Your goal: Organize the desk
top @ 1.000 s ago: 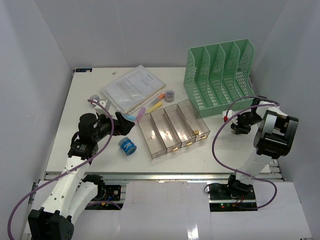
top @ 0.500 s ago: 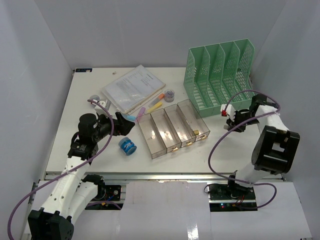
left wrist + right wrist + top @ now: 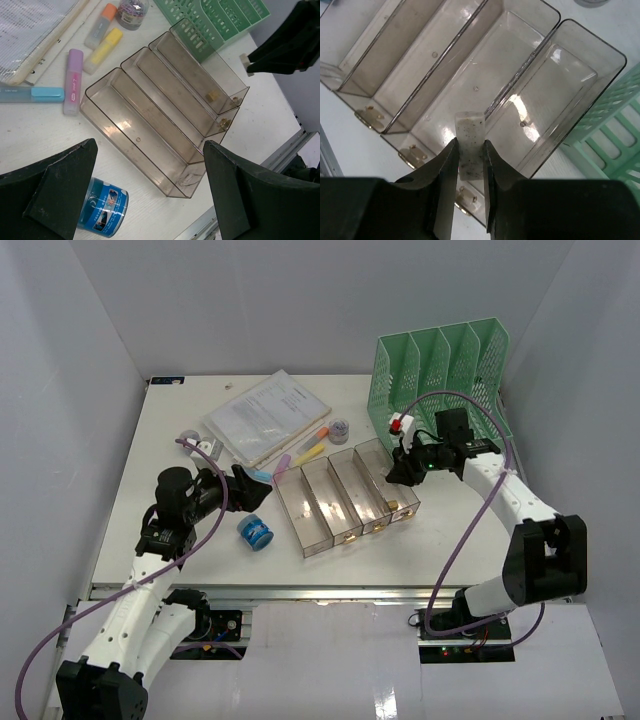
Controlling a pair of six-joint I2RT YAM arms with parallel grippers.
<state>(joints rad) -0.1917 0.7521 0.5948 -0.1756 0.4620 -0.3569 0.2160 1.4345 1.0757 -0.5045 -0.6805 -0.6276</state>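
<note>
The white desk [image 3: 455, 535] carries a clear four-compartment tray [image 3: 345, 498] at its middle. My right gripper [image 3: 396, 472] hovers over the tray's right end. In the right wrist view it [image 3: 470, 165] is shut on a small speckled white eraser block [image 3: 470, 132], above the wall between the two rightmost compartments [image 3: 517, 100]. My left gripper [image 3: 250, 488] is open and empty left of the tray; its fingers [image 3: 55, 195] frame the tray's near corner [image 3: 185, 182]. A blue round tub [image 3: 102, 207] lies on its side under the left finger, also visible from above [image 3: 255, 533].
A mint-green mesh file rack [image 3: 440, 380] stands at the back right. A stack of papers [image 3: 265, 417] lies at the back left. Orange [image 3: 102, 19], yellow [image 3: 103, 43] and purple [image 3: 73, 80] highlighters, a blue pen [image 3: 30, 93] and a jar of clips [image 3: 339, 430] lie behind the tray.
My right arm has swung left from the desk's right side to above the tray's right compartments. The left arm has not moved.
</note>
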